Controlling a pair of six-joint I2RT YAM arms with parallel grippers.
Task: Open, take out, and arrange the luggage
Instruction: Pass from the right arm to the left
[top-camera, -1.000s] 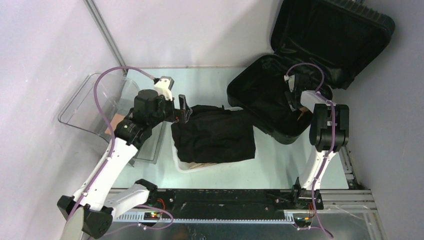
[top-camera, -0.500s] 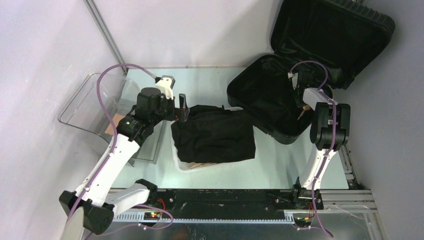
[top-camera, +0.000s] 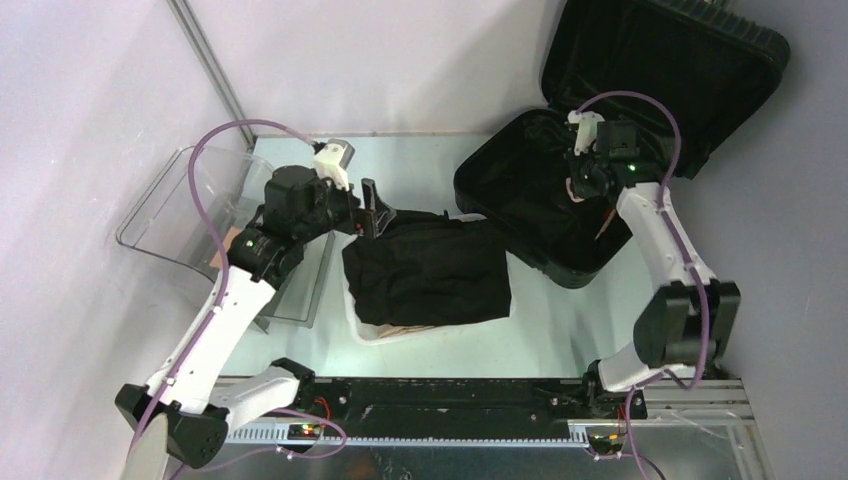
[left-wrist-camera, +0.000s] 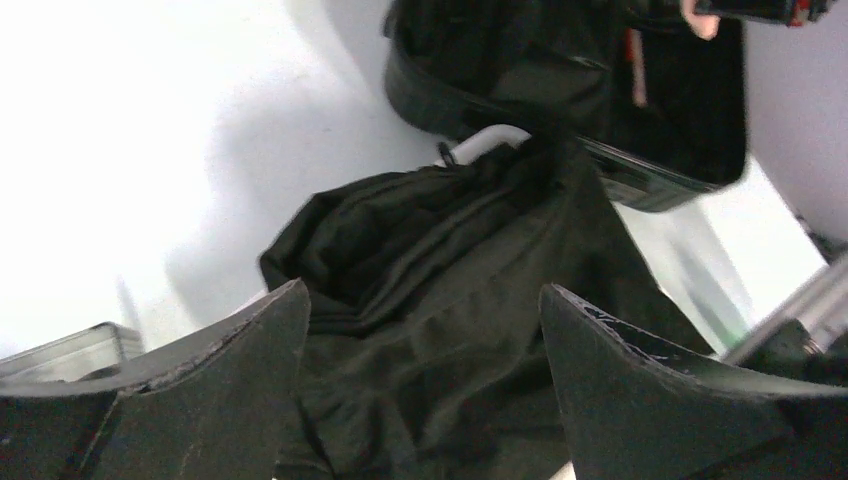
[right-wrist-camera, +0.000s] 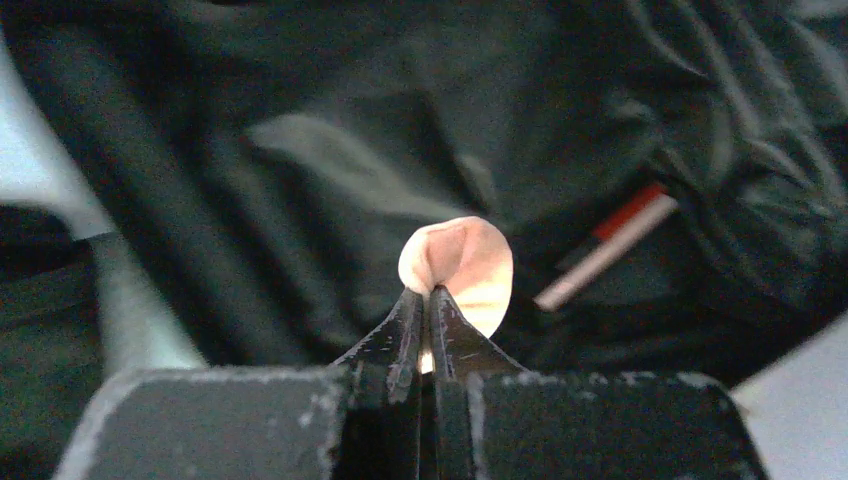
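The luggage (top-camera: 515, 195), a black hard-shell suitcase, lies open at the back right with its lid (top-camera: 665, 65) leaning on the wall. My right gripper (top-camera: 581, 180) hangs over its lined inside (right-wrist-camera: 300, 150), shut on a small thin peach-pink piece (right-wrist-camera: 462, 260) that sticks up past the tips (right-wrist-camera: 431, 292). A red and white stick (right-wrist-camera: 608, 245) lies on the lining beyond it. My left gripper (top-camera: 372, 208) stands open just above the left end of a black folded garment (top-camera: 430, 270), with its fingers (left-wrist-camera: 235, 375) wide apart and nothing between them.
The garment (left-wrist-camera: 450, 300) covers a white basket (top-camera: 362, 330) in the middle of the table. A clear plastic bin (top-camera: 185, 215) stands at the left beside the left arm. The right arm's elbow (top-camera: 690, 320) sticks out toward the table's right edge.
The right gripper has shut on the peach-pink piece and moved deeper over the suitcase, with its elbow swung down and to the right. The left gripper has barely shifted.
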